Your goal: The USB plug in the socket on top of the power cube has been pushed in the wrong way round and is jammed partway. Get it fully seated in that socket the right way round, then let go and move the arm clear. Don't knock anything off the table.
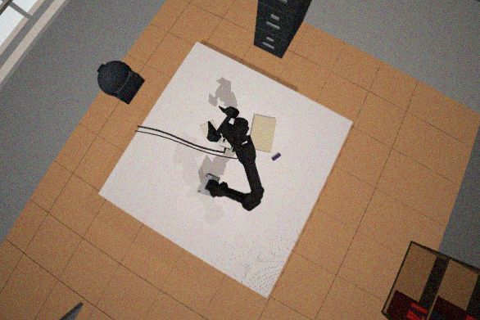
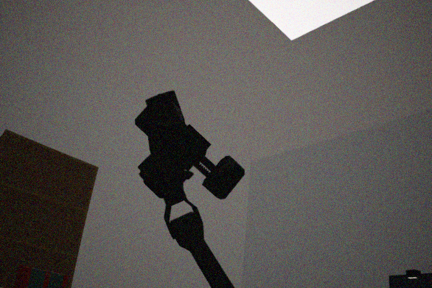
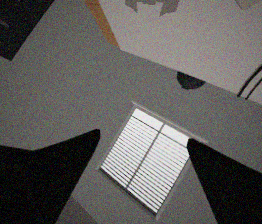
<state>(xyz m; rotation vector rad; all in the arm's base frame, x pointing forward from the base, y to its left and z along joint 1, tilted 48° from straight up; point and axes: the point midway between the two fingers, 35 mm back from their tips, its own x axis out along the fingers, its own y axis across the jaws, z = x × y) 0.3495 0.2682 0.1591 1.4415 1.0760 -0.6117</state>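
Observation:
My gripper [image 1: 215, 119] [image 3: 142, 137] is open and empty. It is held high over the middle of the white table [image 1: 164, 189] [image 3: 207, 40]. The wrist view looks out past the table edge at a wall window [image 3: 144, 162]. In the overhead view the arm covers the spot where the two black cables [image 1: 176, 138] [image 3: 256, 80] end, so the power cube and its USB plug are hidden. The exterior view shows only the arm [image 2: 173, 155] as a dark shape against the ceiling. The fingers cannot be made out there.
A large cream pad [image 1: 263, 132] and a small purple object [image 1: 276, 156] lie right of the arm. A small cream square [image 1: 204, 127] lies to its left. Off the table stand a filing cabinet [image 1: 283, 5], a black round object [image 1: 119, 80] [image 3: 189, 80] and a shelf [image 1: 434, 283].

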